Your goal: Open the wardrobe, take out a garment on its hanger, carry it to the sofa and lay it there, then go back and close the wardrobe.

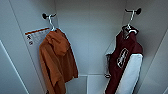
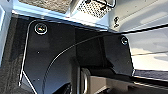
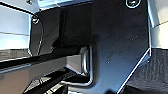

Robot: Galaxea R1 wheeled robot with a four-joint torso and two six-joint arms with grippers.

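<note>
The wardrobe stands open in the head view, its white inside walls filling the picture. On the right a maroon garment with a white sleeve and a pale chest mark hangs on a thin white hanger. The hanger's hook rests on a dark wall peg. The garment hangs straight down, untouched.
An orange-rust hooded garment hangs on its own hanger from a dark peg on the left wall. A white label with an orange stripe sits behind it. A pale shelf or floor panel lies low between the two garments.
</note>
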